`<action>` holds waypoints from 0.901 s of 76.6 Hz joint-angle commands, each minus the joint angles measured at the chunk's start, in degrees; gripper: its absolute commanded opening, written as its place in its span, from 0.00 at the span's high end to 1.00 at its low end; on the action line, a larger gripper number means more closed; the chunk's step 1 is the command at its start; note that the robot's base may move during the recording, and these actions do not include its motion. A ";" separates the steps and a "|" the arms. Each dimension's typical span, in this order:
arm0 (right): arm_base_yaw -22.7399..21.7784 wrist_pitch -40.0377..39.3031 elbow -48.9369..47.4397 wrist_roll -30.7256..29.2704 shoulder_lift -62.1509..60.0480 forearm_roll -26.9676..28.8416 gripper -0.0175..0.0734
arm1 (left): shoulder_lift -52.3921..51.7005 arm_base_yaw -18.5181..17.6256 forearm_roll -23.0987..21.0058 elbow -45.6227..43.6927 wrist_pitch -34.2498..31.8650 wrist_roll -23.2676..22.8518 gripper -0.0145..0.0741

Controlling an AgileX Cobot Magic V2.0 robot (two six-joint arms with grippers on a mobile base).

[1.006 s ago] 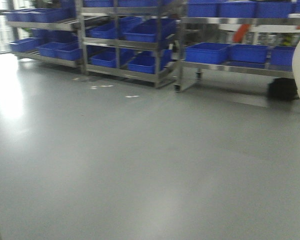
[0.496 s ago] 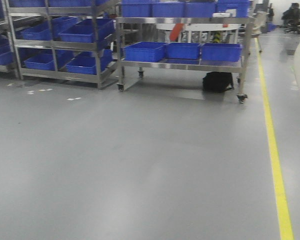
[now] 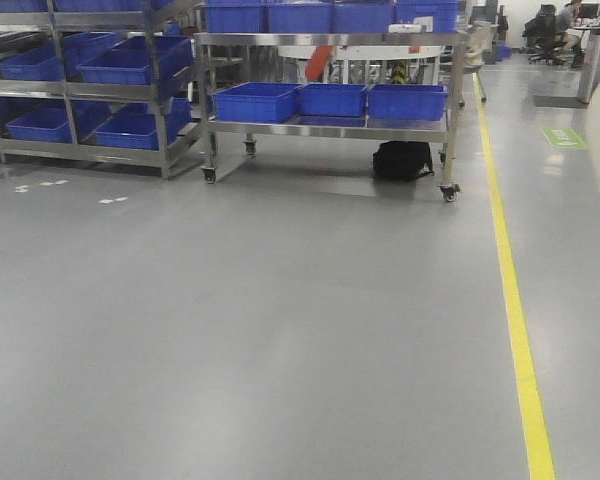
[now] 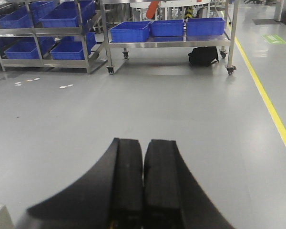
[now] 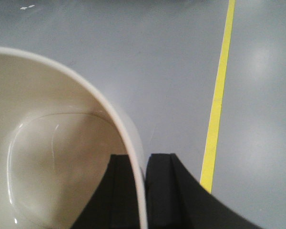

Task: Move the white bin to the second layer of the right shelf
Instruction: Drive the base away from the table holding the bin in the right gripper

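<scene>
Grey floor [image 3: 280, 330] fills most of every view, and the base has swung round in the last second. The racks [image 3: 90, 90] that filled the front view then have slid off to the left. The cart [image 3: 325, 127] that sat toward the right now stands ahead, and a yellow line [image 3: 515, 310] has come in on the right. I read that as a turn in mid-carry, with the delivery not yet begun.

My right hand [image 5: 144, 191] is clamped on the bin [image 5: 52, 138], one finger inside the wall and one outside, the rim curving up and away to the hand's left. The bin hangs in the air over the floor, and the yellow line passes below, just right of the hand. My left hand [image 4: 143, 191] has its fingers pressed together with nothing between them and points over bare floor toward the cart.

Only the right wrist view shows the grip and the bin's empty inside. In the front view the bin is at most a pale blur at the right edge, and I cannot be sure of it. The front and left wrist views give what the right wrist lacks: blue crates [image 3: 255, 100] on the cart, a black bag [image 3: 401, 160] under it, and the racks further left. No view shows a roller level I could call the second layer of the right shelf, so I judge there is more turning or driving to do.
</scene>
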 commanded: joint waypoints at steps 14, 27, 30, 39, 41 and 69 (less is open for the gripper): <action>-0.38 -5.30 -1.84 -0.15 0.12 -0.37 0.78 | -0.79 -0.19 0.00 2.11 -4.91 -0.30 0.74; -0.38 -5.30 -1.84 -0.15 0.12 -0.37 0.78 | -0.79 -0.19 0.00 2.11 -4.91 -0.30 0.74; -0.38 -5.30 -1.84 -0.15 0.12 -0.37 0.78 | -0.79 -0.19 0.00 2.11 -4.91 -0.30 0.74; -0.38 -5.30 -1.84 -0.15 0.12 -0.37 0.78 | -0.79 -0.19 0.00 2.11 -4.91 -0.30 0.74; -0.38 -5.30 -1.84 -0.15 0.12 -0.37 0.78 | -0.79 -0.19 0.00 2.11 -4.91 -0.30 0.74; -0.38 -5.30 -1.84 -0.15 0.12 -0.37 0.78 | -0.79 -0.19 0.00 2.11 -4.91 -0.30 0.74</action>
